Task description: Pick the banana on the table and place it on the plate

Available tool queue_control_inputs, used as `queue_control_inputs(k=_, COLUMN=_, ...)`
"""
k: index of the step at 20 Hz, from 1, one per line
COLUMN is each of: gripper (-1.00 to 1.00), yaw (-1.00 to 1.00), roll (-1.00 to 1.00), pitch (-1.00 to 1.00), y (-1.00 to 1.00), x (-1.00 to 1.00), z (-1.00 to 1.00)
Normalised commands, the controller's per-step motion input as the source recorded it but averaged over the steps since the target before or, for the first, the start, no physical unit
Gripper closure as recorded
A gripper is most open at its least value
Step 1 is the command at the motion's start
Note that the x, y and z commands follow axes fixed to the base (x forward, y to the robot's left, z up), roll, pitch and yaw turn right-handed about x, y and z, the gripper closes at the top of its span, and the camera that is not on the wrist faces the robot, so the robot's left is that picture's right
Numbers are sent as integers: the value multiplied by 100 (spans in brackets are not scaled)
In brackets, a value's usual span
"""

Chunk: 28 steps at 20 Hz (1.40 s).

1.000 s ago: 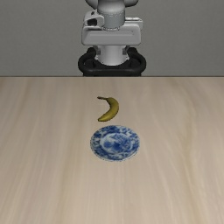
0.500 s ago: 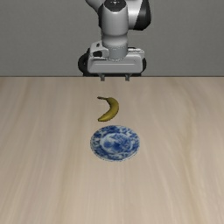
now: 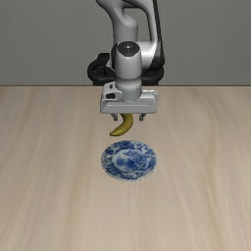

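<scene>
Open gripper (image 3: 125,116) poised over the banana (image 3: 121,127)
Closing off-centre on the curved fruit could squirt it sideways across the table (image 3: 39,196), toward the plate (image 3: 130,162) just beside it.

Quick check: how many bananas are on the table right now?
1. The banana lies on the table, apart from the blue patterned plate and just above it in the exterior view. The gripper covers its upper end, though a second banana is unlikely to be hidden there.
</scene>
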Motion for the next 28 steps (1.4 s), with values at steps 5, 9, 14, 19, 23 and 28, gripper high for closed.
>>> queue_control_inputs(k=5, gripper=100, yaw=0, roll=0, pitch=0, y=0, x=0, z=-60)
queue_control_inputs(k=9, gripper=100, yaw=0, roll=0, pitch=0, y=0, x=0, z=0)
queue_control_inputs(k=14, gripper=100, yaw=0, roll=0, pitch=0, y=0, x=0, z=60)
queue_control_inputs(k=19, gripper=100, yaw=0, roll=0, pitch=0, y=0, x=0, z=100)
queue_control_inputs(k=23, gripper=100, yaw=0, roll=0, pitch=0, y=0, x=50, z=50)
queue_control_inputs(k=28, gripper=100, yaw=0, roll=0, pitch=0, y=0, x=100, z=0)
